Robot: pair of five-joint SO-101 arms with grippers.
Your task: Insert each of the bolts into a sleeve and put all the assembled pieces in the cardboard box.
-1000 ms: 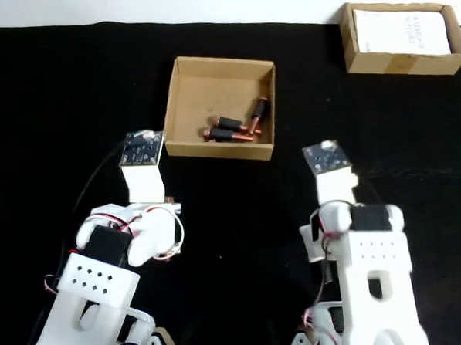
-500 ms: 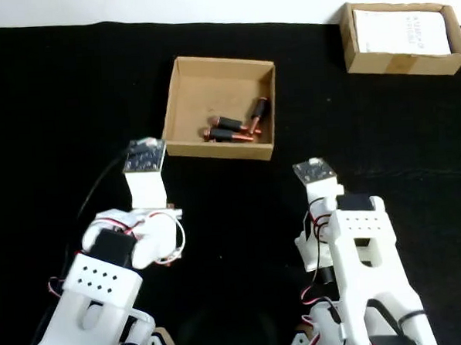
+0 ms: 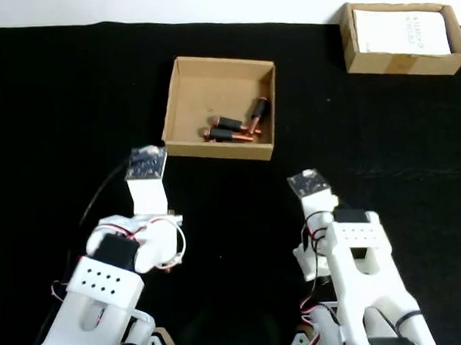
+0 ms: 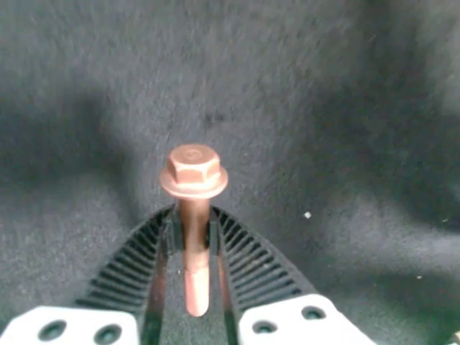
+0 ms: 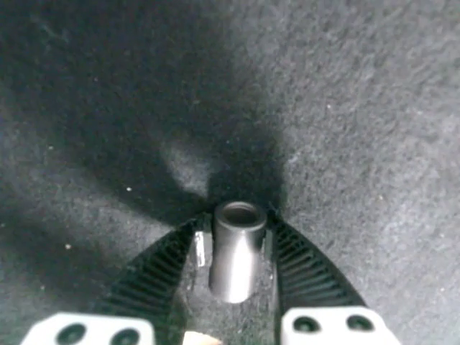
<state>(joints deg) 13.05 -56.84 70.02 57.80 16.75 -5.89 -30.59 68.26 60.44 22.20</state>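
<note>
On the black table cloth (image 3: pixel 71 88), the left gripper holds 1 loose part and the right gripper is closing on another, short of the cardboard box (image 3: pixel 218 148).

The left gripper (image 4: pixel 192 213) is clenched on the shank of a copper bolt (image 4: pixel 193 172), whose hex head sticks out past the fingertips with the cloth behind it. The right gripper (image 5: pixel 236 228) is closing around a dark sleeve (image 5: pixel 236 253), its open end pointing away from the wrist. In the high view the 2 arms (image 3: pixel 150 223) stand side by side and apart near the table's front. Their wrists are just short of the cardboard box. Inside that box lie assembled pieces (image 3: pixel 230 130), dark sleeves with copper bolts, bunched toward its right side. A 2nd cardboard box (image 3: pixel 405 61), holding a white sheet (image 3: pixel 402 30), sits at the far right, well apart.
</note>
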